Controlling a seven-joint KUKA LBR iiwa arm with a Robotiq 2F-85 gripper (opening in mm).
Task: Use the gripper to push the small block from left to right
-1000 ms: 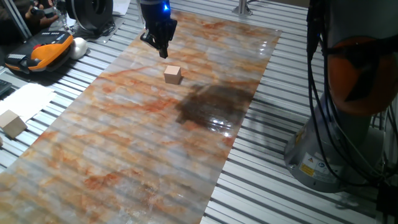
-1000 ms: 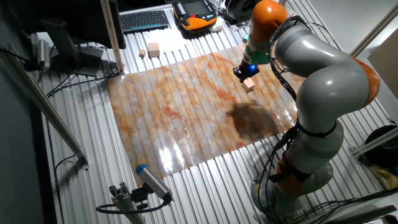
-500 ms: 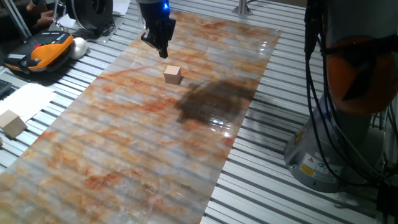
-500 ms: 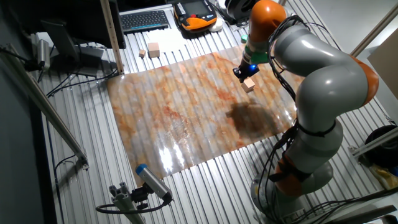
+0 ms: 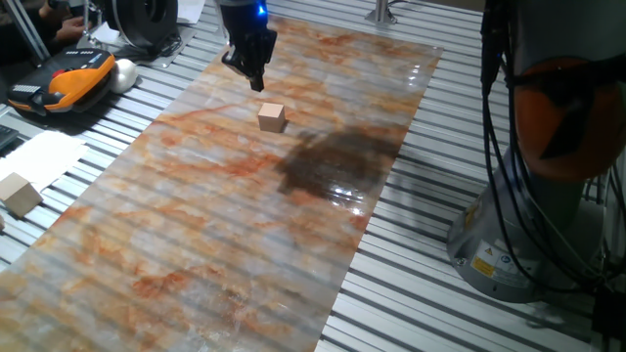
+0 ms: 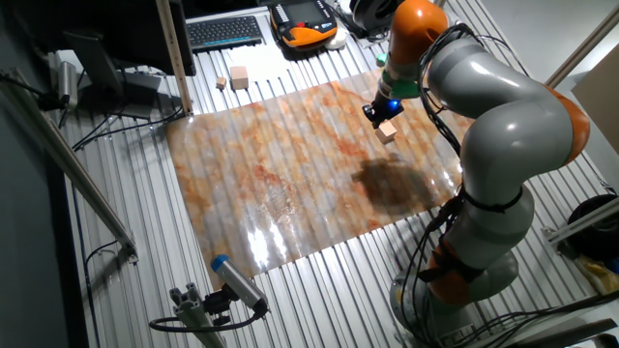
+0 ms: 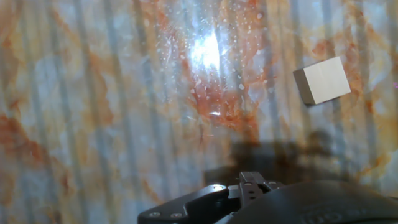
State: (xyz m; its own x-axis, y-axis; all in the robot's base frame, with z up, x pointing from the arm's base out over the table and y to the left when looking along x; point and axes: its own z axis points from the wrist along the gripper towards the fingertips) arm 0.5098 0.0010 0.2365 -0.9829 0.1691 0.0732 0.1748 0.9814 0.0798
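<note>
The small block (image 5: 272,117) is a tan wooden cube lying on the marbled orange-grey mat (image 5: 196,225). It also shows in the other fixed view (image 6: 388,131) and at the upper right of the hand view (image 7: 322,80). The gripper (image 5: 256,80), black with a blue light above, hangs high over the mat just behind and left of the block, with a wide gap between them. Its fingers look pressed together and hold nothing. In the other fixed view the gripper (image 6: 373,113) is just up-left of the block. The hand view shows the hand's dark body and the fingertips.
A dark shadow falls on the mat near the block. A larger pale wooden block (image 5: 18,194) lies off the mat on the slatted table, with white paper (image 5: 39,156) beside it. An orange-black device (image 5: 68,78) and the robot base (image 5: 548,176) flank the mat.
The gripper has not moved. The block has not moved.
</note>
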